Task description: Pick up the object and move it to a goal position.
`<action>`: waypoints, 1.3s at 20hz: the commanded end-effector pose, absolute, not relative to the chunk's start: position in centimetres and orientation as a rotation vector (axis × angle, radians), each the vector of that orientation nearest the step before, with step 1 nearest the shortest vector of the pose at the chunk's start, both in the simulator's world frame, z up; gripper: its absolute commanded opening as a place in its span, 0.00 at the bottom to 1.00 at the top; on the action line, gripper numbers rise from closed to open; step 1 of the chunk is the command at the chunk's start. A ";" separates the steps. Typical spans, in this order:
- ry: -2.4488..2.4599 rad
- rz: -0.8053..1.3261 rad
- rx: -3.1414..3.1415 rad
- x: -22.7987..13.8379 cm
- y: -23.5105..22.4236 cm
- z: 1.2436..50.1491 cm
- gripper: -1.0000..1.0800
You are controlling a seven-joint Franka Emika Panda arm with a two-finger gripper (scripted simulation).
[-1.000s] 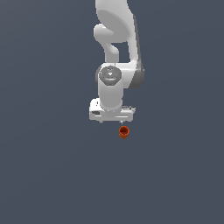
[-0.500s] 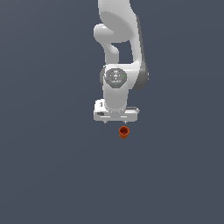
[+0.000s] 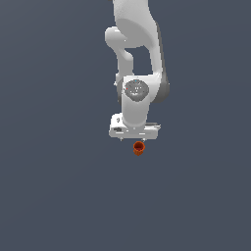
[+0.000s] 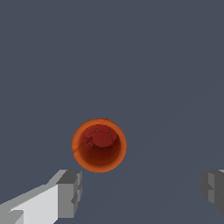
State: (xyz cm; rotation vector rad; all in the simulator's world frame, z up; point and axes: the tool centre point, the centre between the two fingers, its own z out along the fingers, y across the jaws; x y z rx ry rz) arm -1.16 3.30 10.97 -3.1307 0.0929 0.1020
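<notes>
Cup (image 4: 99,145) upright, untouched | gripper (image 4: 140,192) wide apart, near it

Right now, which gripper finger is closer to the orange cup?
The finger on the white arm piece; the cup sits almost against it, far from the other finger.

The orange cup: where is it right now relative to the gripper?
In the exterior view the orange cup sits on the grey surface just below the white gripper. The wrist view shows it upright, ahead of the open fingers, not between them.
</notes>
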 end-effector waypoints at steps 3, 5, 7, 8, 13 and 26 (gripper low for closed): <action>0.130 0.049 -3.136 -0.6 5.1 9.8 0.96; 0.143 0.030 -3.137 -0.4 5.7 9.4 0.96; 0.153 0.015 -3.137 -0.3 6.1 9.1 0.96; 0.157 0.010 -3.137 -0.2 6.3 9.0 0.96; 0.159 0.005 -3.137 -0.2 6.6 8.9 0.96; 0.163 0.000 -3.137 -0.3 6.6 4.2 0.96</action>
